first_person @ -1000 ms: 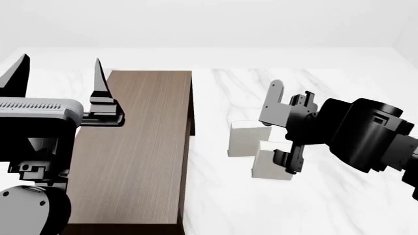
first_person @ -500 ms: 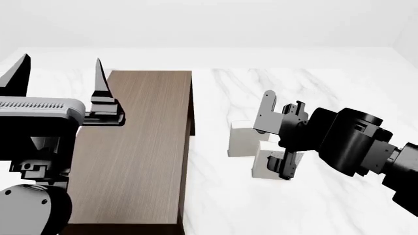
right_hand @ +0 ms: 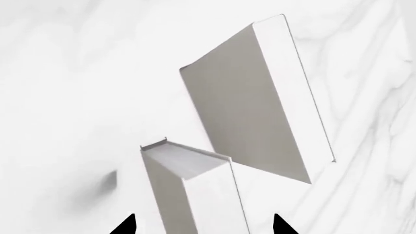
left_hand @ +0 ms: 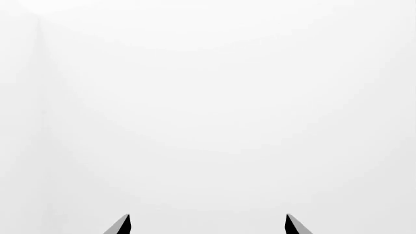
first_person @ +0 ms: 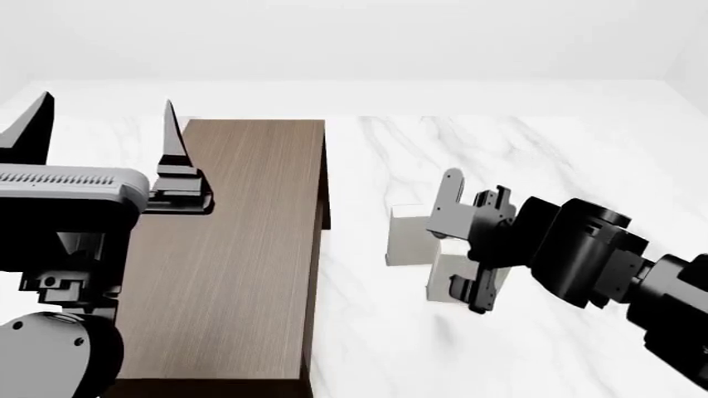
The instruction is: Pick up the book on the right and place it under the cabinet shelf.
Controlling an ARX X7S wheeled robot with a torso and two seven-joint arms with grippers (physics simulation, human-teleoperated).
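Note:
The book on the right (first_person: 445,280) is plain white and stands on the marble table; in the right wrist view (right_hand: 195,195) it sits between my fingertips. My right gripper (first_person: 465,245) is open and straddles this book, one finger on each side, with small gaps showing (right_hand: 202,225). The second white book (first_person: 409,236) stands just behind and to the left (right_hand: 260,97). The dark brown wooden cabinet shelf (first_person: 244,249) stands left of both books. My left gripper (first_person: 102,128) is open and empty, raised beside the cabinet's left edge; its wrist view (left_hand: 208,225) shows only blank white.
The white marble table (first_person: 553,149) extends to the right and behind the books. The gap between the cabinet's dark right side (first_person: 321,207) and the second book is narrow. A white wall lies behind the table.
My right gripper has moved left and down, from beside the right book to around it. The books, cabinet and left arm have not moved.

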